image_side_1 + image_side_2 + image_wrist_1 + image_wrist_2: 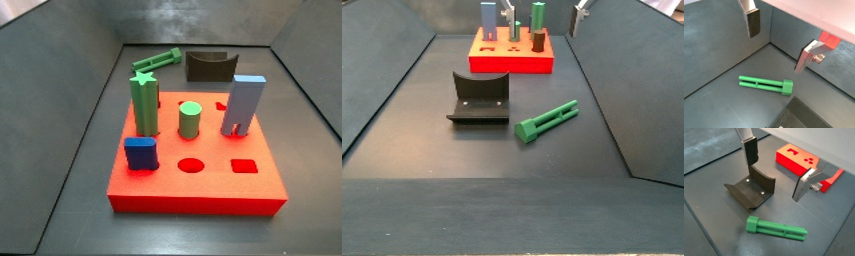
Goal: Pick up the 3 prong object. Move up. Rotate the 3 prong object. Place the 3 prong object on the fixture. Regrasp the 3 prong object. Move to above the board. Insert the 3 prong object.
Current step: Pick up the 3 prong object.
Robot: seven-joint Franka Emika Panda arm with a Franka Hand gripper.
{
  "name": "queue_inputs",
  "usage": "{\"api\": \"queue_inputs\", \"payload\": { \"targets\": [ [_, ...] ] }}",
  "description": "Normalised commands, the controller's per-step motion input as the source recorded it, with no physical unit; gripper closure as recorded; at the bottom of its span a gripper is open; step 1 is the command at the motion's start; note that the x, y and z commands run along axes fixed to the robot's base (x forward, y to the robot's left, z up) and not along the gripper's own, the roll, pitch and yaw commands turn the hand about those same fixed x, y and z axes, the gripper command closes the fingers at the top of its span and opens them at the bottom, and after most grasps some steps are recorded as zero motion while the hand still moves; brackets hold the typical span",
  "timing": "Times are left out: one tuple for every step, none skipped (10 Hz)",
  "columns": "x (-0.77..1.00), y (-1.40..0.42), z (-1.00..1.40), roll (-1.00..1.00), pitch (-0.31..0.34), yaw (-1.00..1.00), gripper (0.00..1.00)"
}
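The 3 prong object (pixel 765 83) is a slim green bar that lies flat on the dark floor, apart from everything else; it also shows in the other views (pixel 777 228) (pixel 158 62) (pixel 547 120). My gripper (pixel 776 52) hangs above the floor, open and empty, its fingers wide apart, with the bar below and in front of it (pixel 774 181). The fixture (pixel 751 190) (pixel 478 98) (pixel 207 66) stands beside the bar. The red board (pixel 201 190) lies beyond it (pixel 797 162) (pixel 512 62).
On the board stand a green star-topped post (pixel 144 100), a short green cylinder (pixel 190 120), a grey-blue arch block (pixel 242 105) and a blue cube (pixel 140 153). A round hole (pixel 191 165) and a square hole (pixel 242 166) are open. Grey walls (pixel 80 110) enclose the floor.
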Motion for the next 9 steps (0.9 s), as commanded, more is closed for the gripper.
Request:
{"api": "queue_inputs", "payload": {
  "targets": [
    [0.00,0.00,-0.62,-0.03,0.000,-1.00,0.00],
    [0.00,0.00,-0.71,-0.06,0.000,-0.99,0.00],
    [-0.31,0.11,-0.92,-0.07,0.011,-0.77,0.00],
    [-0.37,0.46,-1.00,-0.08,0.000,-0.44,0.00],
    [-0.28,0.63,-0.93,-0.09,-0.060,-0.20,0.00],
    [-0.29,0.35,-0.52,-0.32,-0.170,-0.29,0.00],
    [-0.30,0.16,-0.29,-0.42,-0.219,-0.35,0.00],
    [-0.17,0.00,-0.22,-0.44,-0.229,-0.45,0.00],
    [-0.06,0.00,-0.27,-0.42,-0.204,-0.47,0.00]
  ]
}}
